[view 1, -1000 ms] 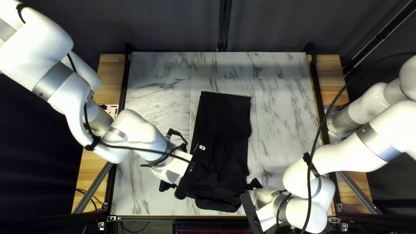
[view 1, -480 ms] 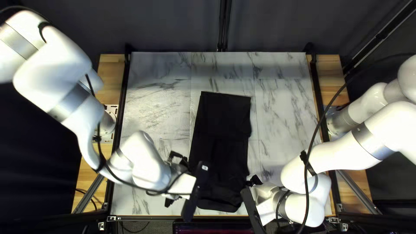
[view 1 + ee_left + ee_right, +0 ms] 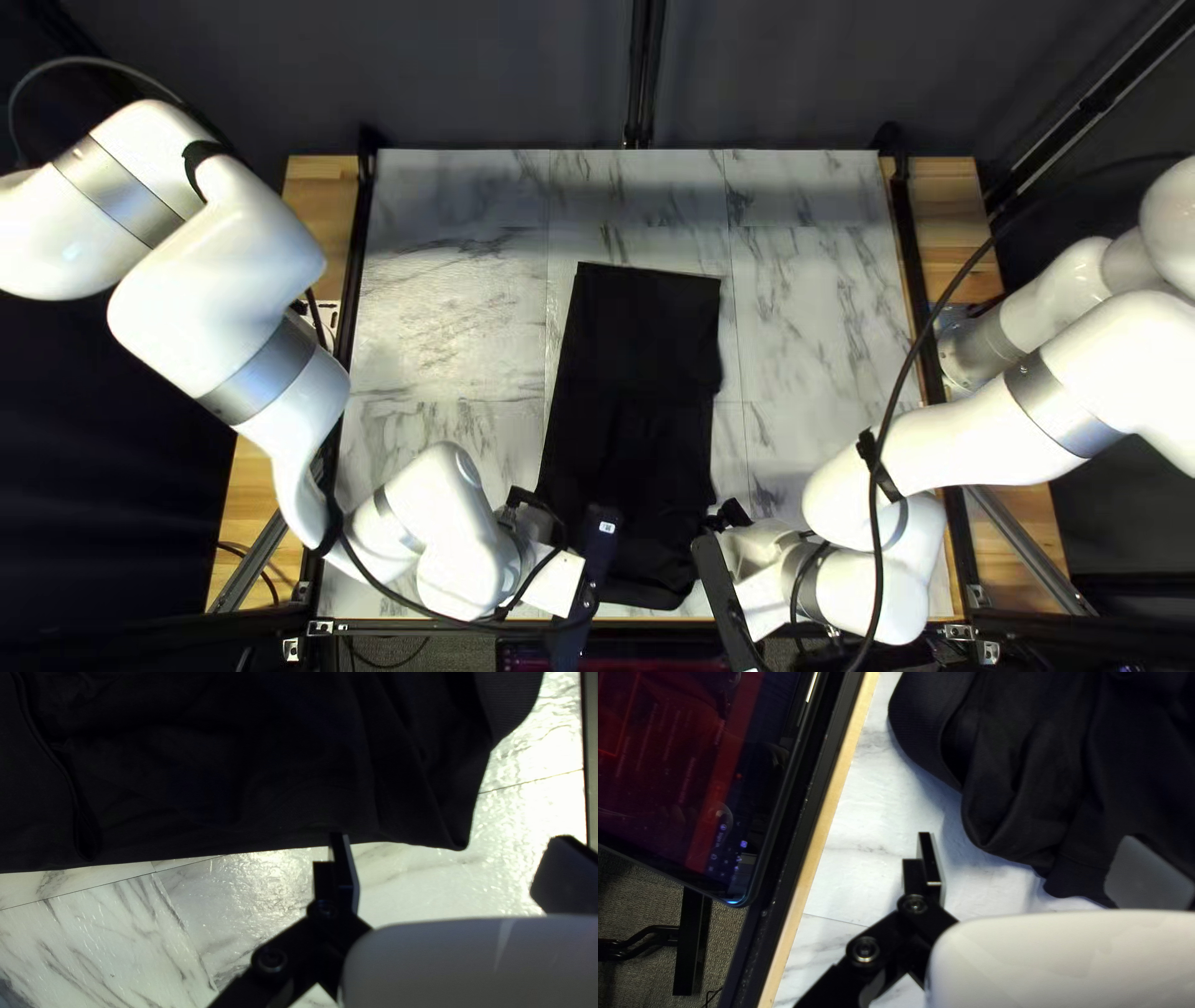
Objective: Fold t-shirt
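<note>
Marbled tabletop carries the black t-shirt, a narrow strip rumpled at its near end. Left gripper and right gripper flank that end, both spread wide, pinching nothing. Side folds look done; next, probably, each should take a near corner and carry it far-ward.

We can pass over the bare worktop beside the far half of the t-shirt, but left arm and right arm obstruct nearer.
</note>
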Motion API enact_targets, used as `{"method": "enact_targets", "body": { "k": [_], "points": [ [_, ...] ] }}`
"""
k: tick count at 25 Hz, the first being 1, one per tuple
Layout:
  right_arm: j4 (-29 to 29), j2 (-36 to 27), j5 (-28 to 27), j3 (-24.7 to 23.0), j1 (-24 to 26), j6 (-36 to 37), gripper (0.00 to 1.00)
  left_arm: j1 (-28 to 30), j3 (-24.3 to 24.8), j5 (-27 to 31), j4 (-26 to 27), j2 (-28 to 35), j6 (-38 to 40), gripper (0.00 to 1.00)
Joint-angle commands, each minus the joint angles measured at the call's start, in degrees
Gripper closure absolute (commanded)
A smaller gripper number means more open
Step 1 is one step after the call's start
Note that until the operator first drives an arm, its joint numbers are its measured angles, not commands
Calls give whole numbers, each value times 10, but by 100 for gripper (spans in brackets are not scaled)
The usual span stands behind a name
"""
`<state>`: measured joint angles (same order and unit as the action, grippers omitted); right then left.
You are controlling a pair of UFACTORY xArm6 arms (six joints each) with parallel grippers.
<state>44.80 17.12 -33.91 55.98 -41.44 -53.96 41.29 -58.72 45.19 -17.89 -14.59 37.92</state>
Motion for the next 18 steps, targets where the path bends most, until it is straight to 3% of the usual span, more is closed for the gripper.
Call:
{"method": "enact_targets", "body": {
  "k": [1,16,17,18],
  "points": [
    [1,-1,-2,0,1,-1,0,10,-7,3,-12,-16,37,0],
    [13,17,15,4,13,1,0,-3,21,-20,-34,-30,96,3],
    [13,16,15,4,12,2,0,-4,22,-22,-34,-30,96,15],
    [12,16,15,4,12,2,0,-4,23,-22,-34,-30,96,35]
  ]
}}
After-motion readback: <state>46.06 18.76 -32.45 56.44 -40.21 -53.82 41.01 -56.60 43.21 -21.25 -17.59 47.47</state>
